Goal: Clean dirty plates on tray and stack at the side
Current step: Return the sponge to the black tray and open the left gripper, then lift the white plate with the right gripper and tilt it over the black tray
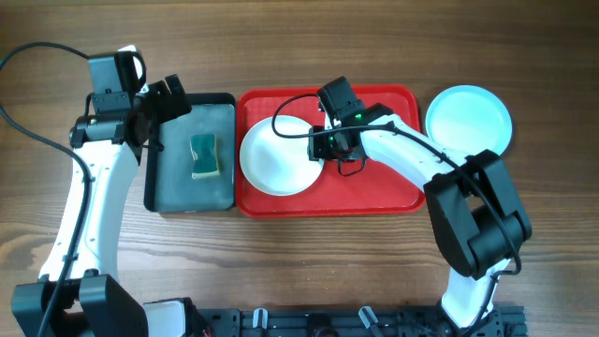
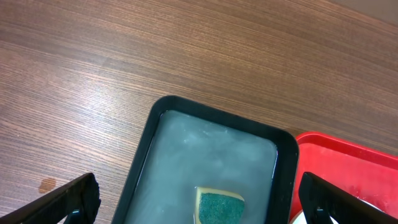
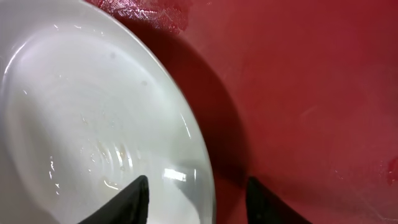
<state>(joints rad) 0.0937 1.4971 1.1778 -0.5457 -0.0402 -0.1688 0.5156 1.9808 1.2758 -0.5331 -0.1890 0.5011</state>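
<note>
Holds the left fingers [image 1: 174, 97] spread wide above the far end of the black tray [image 1: 168, 192], near the green sponge [image 1: 204, 156]. Straddles the right rim of the white plate [image 1: 271, 159] with the right fingers [image 1: 329, 150], partly apart, one over the plate, one over the red tray [image 1: 374, 192]. White plate on the tray's left half; turquoise plate [image 1: 468, 119] on the worktop [image 1: 281, 47], just beside the tray's right end.

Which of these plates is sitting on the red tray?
The white plate, in the left half of the red tray; the turquoise plate lies outside it, on the table.
</note>
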